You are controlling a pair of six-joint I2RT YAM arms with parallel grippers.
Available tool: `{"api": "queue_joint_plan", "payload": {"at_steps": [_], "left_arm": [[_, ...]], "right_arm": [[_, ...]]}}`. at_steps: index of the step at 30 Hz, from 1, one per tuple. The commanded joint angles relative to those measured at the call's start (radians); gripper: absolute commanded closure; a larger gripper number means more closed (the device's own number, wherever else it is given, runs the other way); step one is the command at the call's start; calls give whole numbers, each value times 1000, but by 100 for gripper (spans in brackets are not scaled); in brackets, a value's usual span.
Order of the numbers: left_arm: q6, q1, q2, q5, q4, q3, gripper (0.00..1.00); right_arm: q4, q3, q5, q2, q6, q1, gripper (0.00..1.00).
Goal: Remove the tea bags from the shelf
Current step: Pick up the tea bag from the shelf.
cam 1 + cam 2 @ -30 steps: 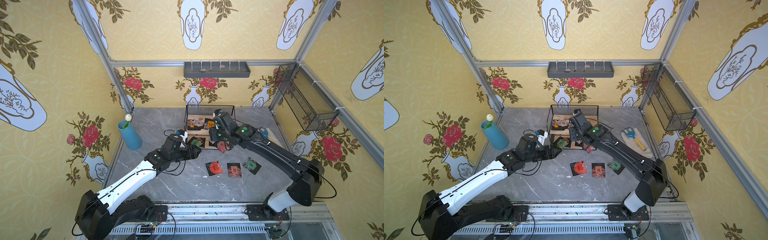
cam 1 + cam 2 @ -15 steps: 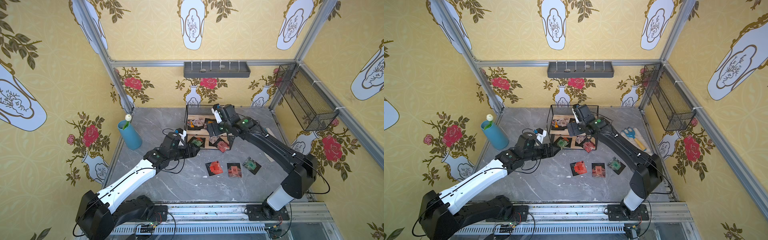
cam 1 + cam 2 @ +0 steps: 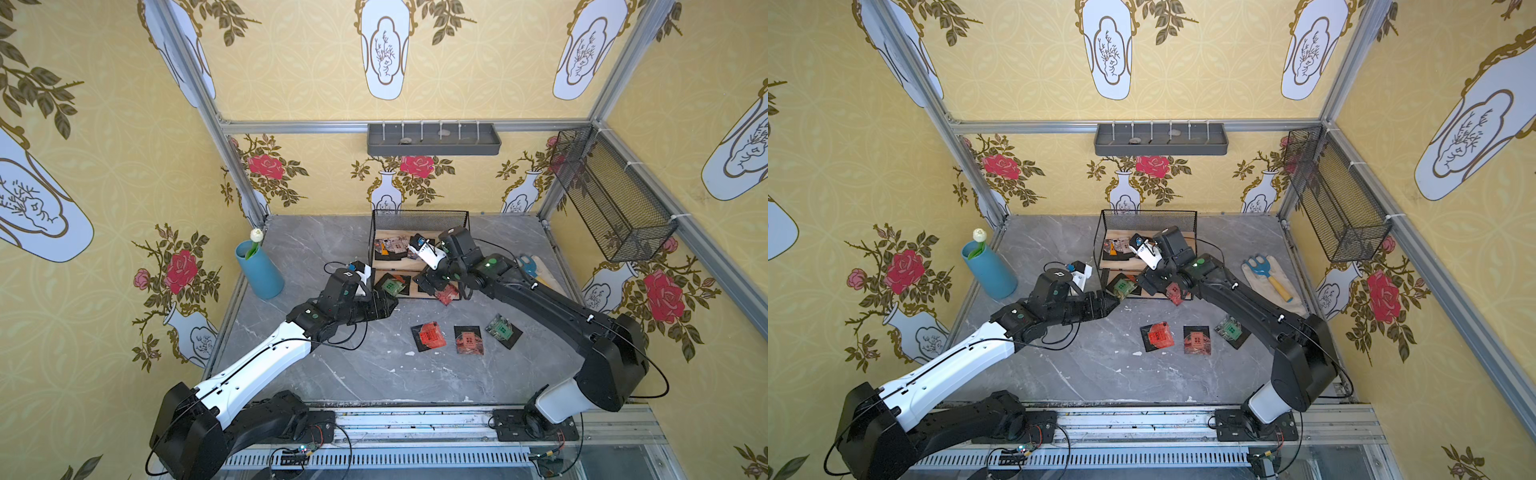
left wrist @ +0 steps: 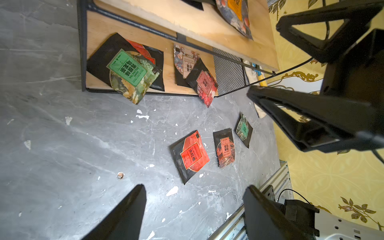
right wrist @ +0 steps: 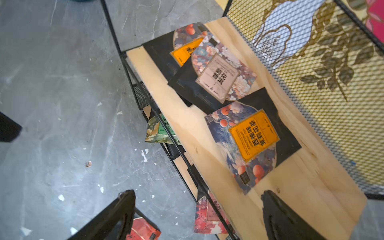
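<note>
The left gripper (image 4: 195,199) hovers over the grey marble tabletop (image 4: 62,145), jaws spread and empty, just in front of the small two-tier black wire shelf (image 3: 419,216) with light wooden boards. The right gripper (image 5: 197,209) hangs above the upper board's front edge, likewise parted and holding nothing. Square black tea bags (image 5: 216,74) lie on both boards, an orange-labelled sachet (image 5: 253,135) on top and a green-labelled sachet (image 4: 128,70) below. Three more rest on the tabletop.
</note>
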Motion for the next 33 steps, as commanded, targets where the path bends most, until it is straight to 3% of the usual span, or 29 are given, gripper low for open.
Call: {"api": "queue_joint_plan", "payload": {"at_steps": [1, 11, 33], "left_arm": [[2, 2, -9, 3, 19, -10, 17], [4, 14, -25, 0, 18, -27, 17], [-1, 44, -18, 26, 43, -59, 18]], "right_arm": [[138, -26, 8, 3, -165, -10, 3], [221, -38, -58, 56, -257, -55, 3], [193, 20, -93, 164, -263, -43, 1]]}}
